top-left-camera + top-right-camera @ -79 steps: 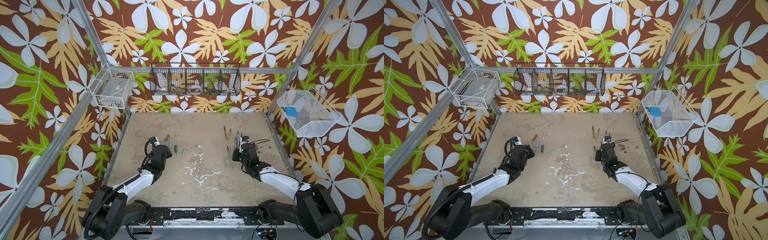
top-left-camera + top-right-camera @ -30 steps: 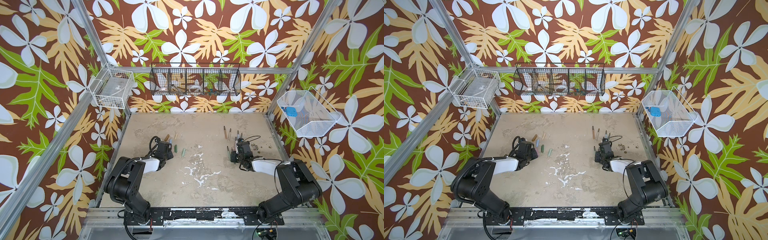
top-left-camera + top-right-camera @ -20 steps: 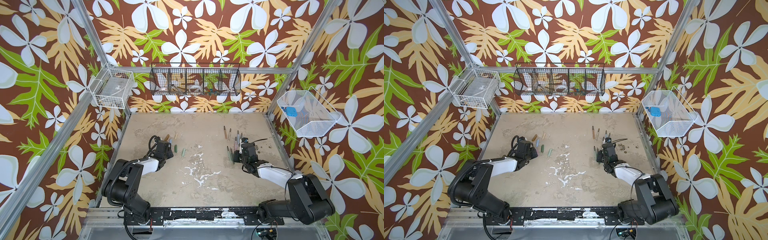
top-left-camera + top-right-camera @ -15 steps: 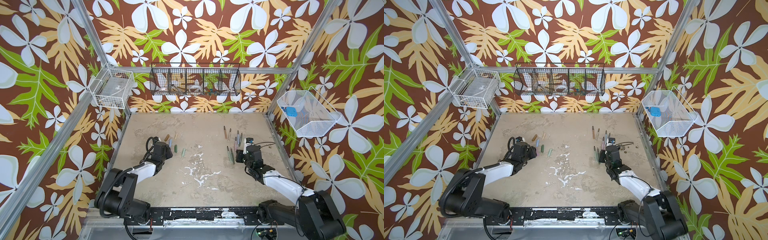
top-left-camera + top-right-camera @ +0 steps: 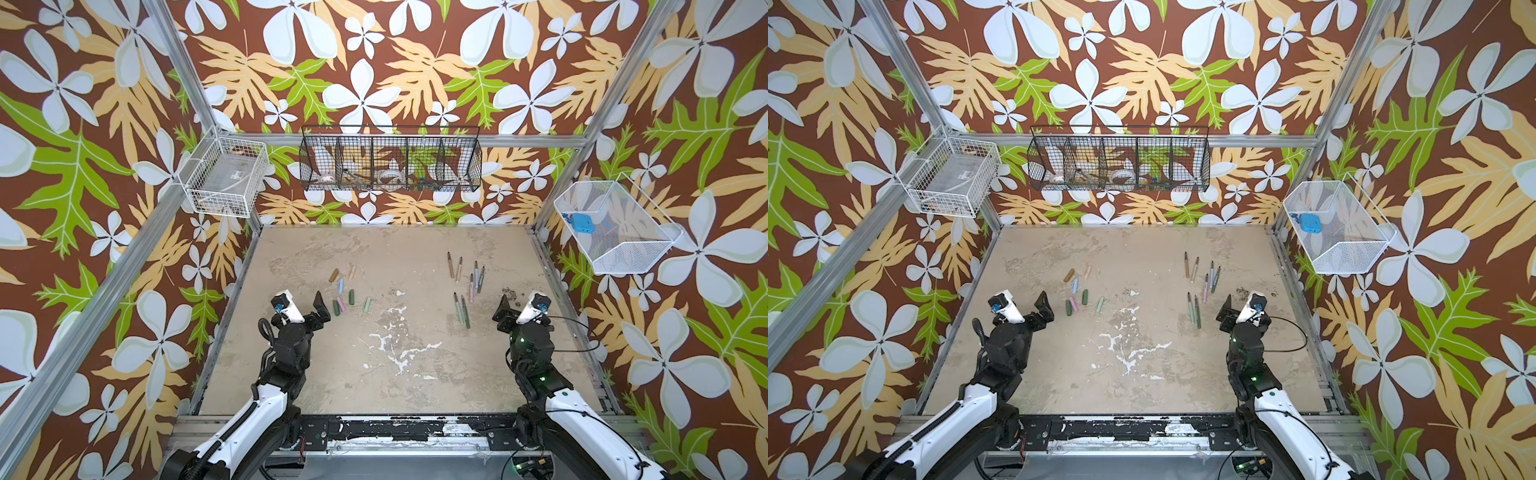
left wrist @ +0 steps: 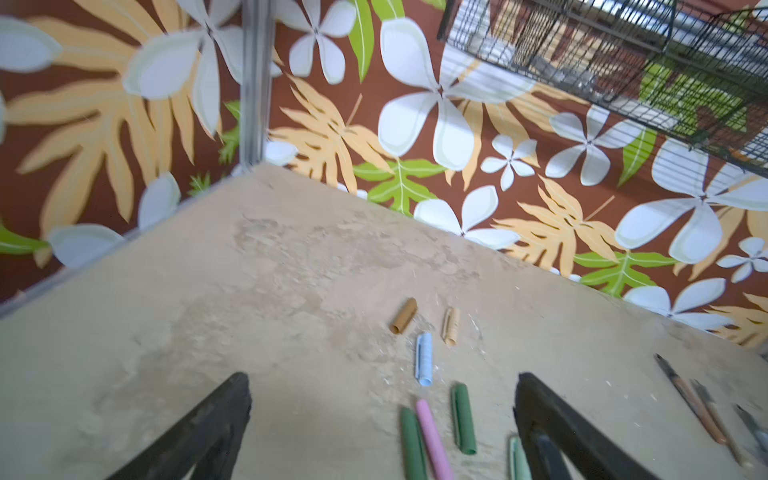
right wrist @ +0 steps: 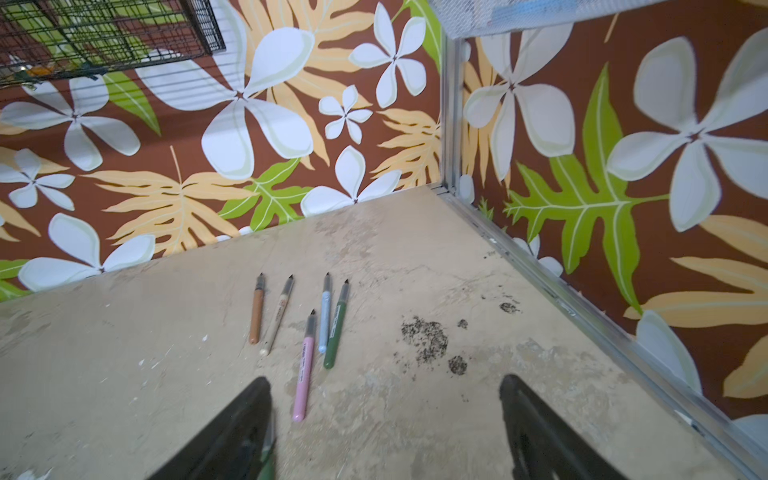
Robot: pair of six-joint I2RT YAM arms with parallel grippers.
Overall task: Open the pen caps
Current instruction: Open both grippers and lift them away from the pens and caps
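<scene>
Pen caps (image 5: 351, 296) all off, seven loose on the table (image 5: 374, 374), left of middle. Farthest back: brown cap (image 6: 404, 316) and beige cap (image 6: 451, 326), with light blue cap (image 6: 424, 359) just nearer. Nearest the arm: dark green cap (image 6: 412, 442) and pink cap (image 6: 434, 440) side by side, touching; green cap (image 6: 463, 417) just beside them; pale green cap (image 6: 516, 459) a little apart, partly hidden behind one finger in the left wrist view.

Pens (image 5: 471, 286) bare-tipped, well apart from the caps, on the right half. In a back group: brown pen (image 7: 257, 309), beige pen (image 7: 279, 316), light blue pen (image 7: 325, 318), green pen (image 7: 336, 328) and pink pen (image 7: 305, 370). Nearer the front: two green pens (image 5: 459, 309), side by side.

Left gripper (image 6: 382, 376): fingers spread wide, nothing between them, just short of the caps. Right gripper (image 7: 384, 379): fingers equally wide, empty, near the front pair, to its right.
</scene>
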